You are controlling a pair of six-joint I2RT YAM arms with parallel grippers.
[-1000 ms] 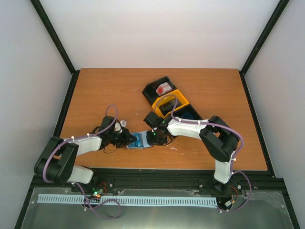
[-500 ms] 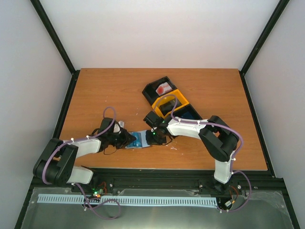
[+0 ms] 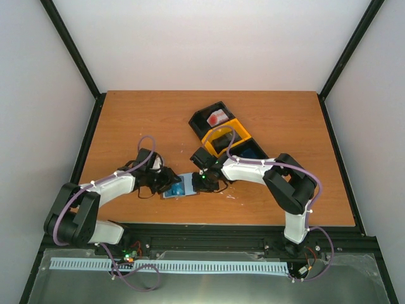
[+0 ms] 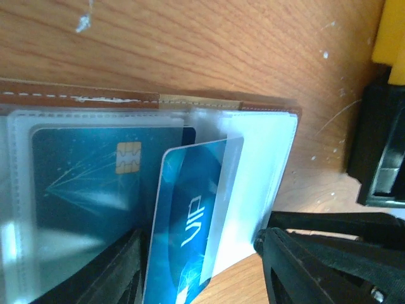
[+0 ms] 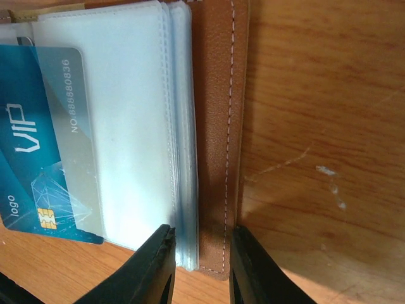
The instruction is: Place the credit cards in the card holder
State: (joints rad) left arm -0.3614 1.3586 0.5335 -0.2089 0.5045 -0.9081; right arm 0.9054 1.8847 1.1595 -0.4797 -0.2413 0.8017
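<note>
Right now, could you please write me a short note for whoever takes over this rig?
Left gripper: open, fingers either side of the VIP card, not gripping it.
Right gripper: part open, fingers either side of the edge of the card holder, which lies open on the table.
Done: one blue card sits fully in a sleeve.
Left: the VIP card is only partly in and crooked; push it home. Whether the tray holds more cards I cannot tell.

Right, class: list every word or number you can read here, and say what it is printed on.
"VIP": on the blue card
"NO.88880836": same card
"logo": same card
The second blue card and the wallet show no readable text.
</note>
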